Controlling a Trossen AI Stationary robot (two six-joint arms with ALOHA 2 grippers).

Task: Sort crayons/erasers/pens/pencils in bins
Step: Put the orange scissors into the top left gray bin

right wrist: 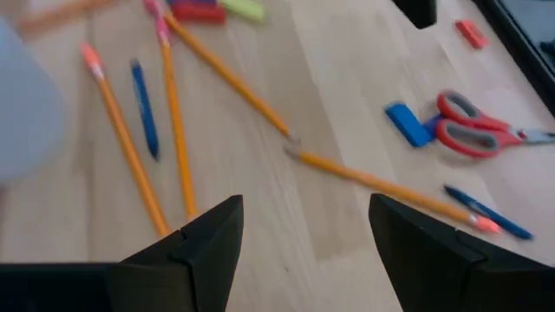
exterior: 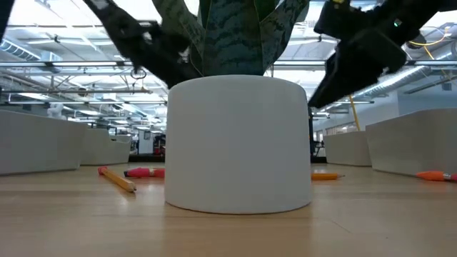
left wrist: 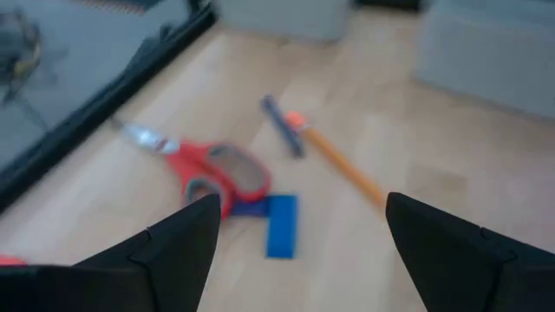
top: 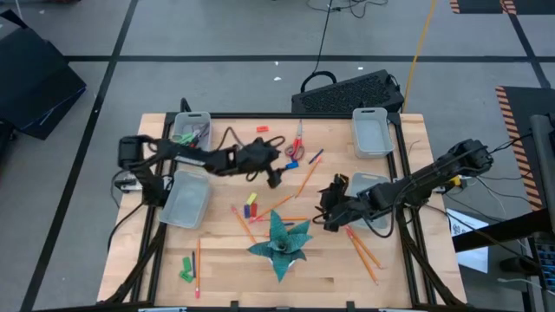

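Near edge: we see a green crayon and a lone pencil at the lower left of the high view, far from both arms.
Plant: a white pot fills the low view; in the high view its leaves sit low centre on the desk.
Right tool: it hangs right of centre in the high view, its fingers apart and empty.
Its targets: in the right wrist view three pencils and a blue pen lie roughly parallel, their long axes running away from the tool; another pencil lies crosswise toward the scissors.
Key relation: we judge the pencil group near the plant lies just ahead of the right tool, so the right arm is the nearer one.
Left tool: it hovers at centre, above the plant in the high view, fingers apart, nothing held.
Ahead of it: red scissors, a blue eraser, a pen and an orange pencil lying diagonally.
Bins: two stand at the left of the high view, two at the right; the lower right one lies partly under the right arm.
Far side: a black case lies beyond the desk.
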